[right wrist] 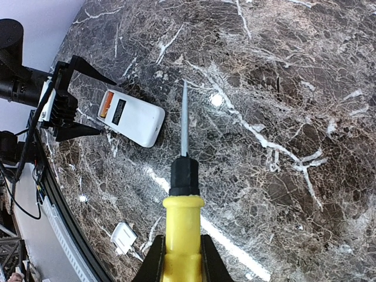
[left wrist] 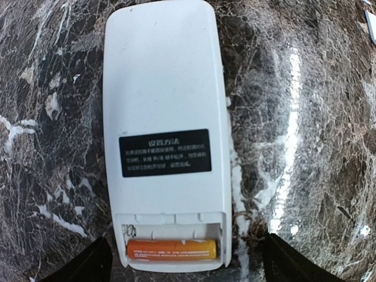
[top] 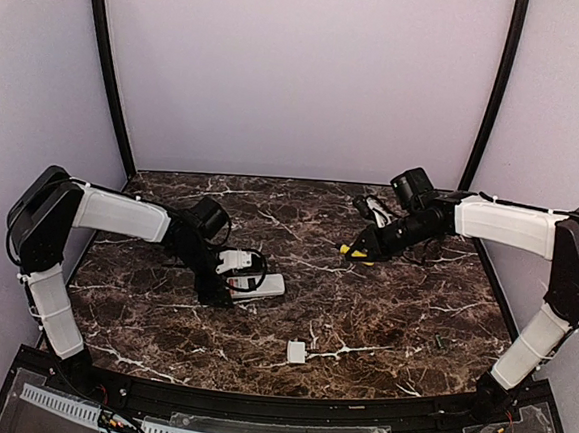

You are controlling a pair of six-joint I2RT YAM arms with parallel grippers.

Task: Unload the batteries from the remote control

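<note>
The white remote control [left wrist: 161, 88] lies back up on the marble, its compartment open. One orange battery [left wrist: 173, 248] sits in the lower slot; the slot above it is empty. My left gripper [left wrist: 188, 265] is open, its fingers [left wrist: 88, 264] wide apart on either side of the compartment end, not touching it. From above, the remote [top: 261, 286] lies left of centre with the left gripper [top: 226, 284] at its left end. My right gripper [right wrist: 183, 261] is shut on the yellow-handled screwdriver [right wrist: 183, 223] and holds it above the table, tip pointing toward the remote [right wrist: 132, 116]. No dark greenish battery shows clearly.
The small white square cover piece [top: 296, 352] lies near the front edge, also in the right wrist view [right wrist: 123, 238]. A tiny dark thing [top: 438, 340] lies at front right, too small to identify. Purple walls enclose the table on three sides.
</note>
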